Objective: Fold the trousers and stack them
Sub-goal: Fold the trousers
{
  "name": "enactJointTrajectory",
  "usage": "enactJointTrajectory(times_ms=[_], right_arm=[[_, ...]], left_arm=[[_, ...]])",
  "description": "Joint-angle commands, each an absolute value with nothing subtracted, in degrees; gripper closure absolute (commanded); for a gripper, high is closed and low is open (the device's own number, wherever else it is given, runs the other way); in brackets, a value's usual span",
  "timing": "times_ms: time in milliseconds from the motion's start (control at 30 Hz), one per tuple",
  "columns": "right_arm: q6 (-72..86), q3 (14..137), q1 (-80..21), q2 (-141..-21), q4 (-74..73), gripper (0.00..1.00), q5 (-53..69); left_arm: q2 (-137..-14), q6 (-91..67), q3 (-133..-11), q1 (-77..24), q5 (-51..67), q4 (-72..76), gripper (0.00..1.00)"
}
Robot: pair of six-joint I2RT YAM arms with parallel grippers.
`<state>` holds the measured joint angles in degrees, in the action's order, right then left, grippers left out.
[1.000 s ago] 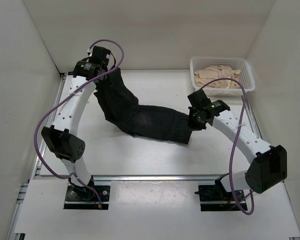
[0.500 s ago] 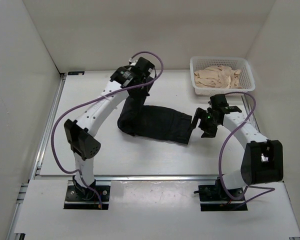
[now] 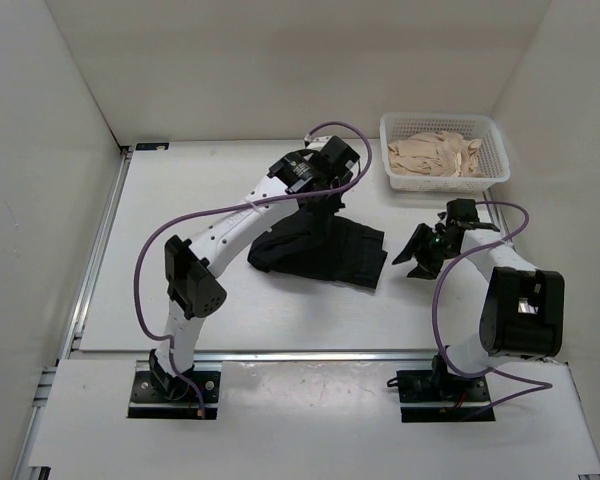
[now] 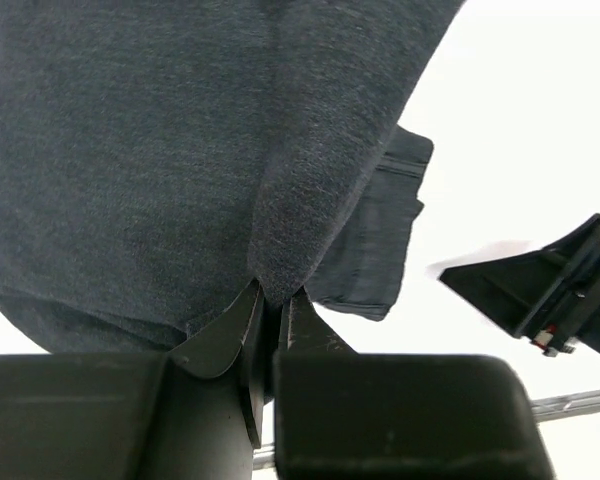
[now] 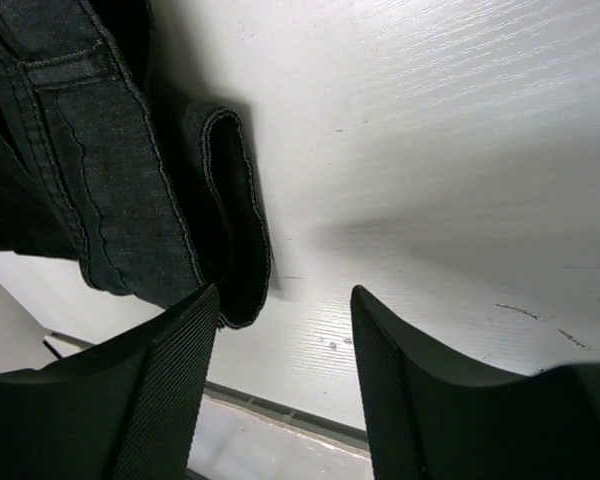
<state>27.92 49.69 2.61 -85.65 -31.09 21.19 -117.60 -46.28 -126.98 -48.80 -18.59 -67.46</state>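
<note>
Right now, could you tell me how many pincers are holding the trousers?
1. The left pincer is shut on a raised fold of the trousers; the right pincer hangs open beside their right edge.

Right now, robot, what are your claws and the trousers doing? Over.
Left claw shut on the trousers, one end lifted over the rest. Right claw open beside them. Basket sits apart, far right.

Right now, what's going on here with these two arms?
The left arm's hand is pinched shut on a fold of the black soft-fabric trousers, holding it above the rest, which lies flat on the white table. The right hand is open and empty beside the trousers' edge. A white plastic basket holds beige cloth.
</note>
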Motion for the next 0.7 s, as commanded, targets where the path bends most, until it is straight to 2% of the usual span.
enactJointTrajectory(times_ms=[0, 33, 100, 133, 167, 200, 300, 667], right_arm=[[26.2, 48.3, 2.9, -85.0, -30.9, 0.41, 23.4], [26.2, 47.7, 2.9, -85.0, -29.9, 0.42, 24.2], [26.7, 47.1, 2.9, -86.7, -29.4, 0.56, 24.3], [27.3, 47.1, 2.9, -87.3, -28.5, 0.64, 24.3], [28.0, 47.1, 2.9, -88.5, -27.9, 0.78, 24.3], [28.0, 47.1, 2.9, -89.1, -27.9, 0.85, 23.5], [29.2, 47.7, 2.9, -91.1, -26.6, 0.98, 22.7], [32.9, 52.1, -1.8, -100.5, -22.5, 1.00, 19.9]], left_arm=[[-117.0, -47.8, -130.9, -49.9, -17.8, -64.0, 0.90], [-117.0, -47.8, -130.9, -50.5, -17.3, -64.0, 0.90], [-117.6, -47.8, -130.9, -50.5, -16.0, -63.5, 0.90], [-117.6, -47.8, -130.9, -51.1, -16.0, -62.9, 0.90], [-118.1, -47.8, -130.9, -51.2, -16.0, -62.9, 0.90], [-118.1, -47.8, -131.5, -51.8, -15.5, -62.9, 0.90], [-119.2, -47.2, -131.5, -53.0, -14.9, -62.4, 0.90], [-123.0, -45.6, -130.8, -56.8, -10.7, -59.4, 0.90]])
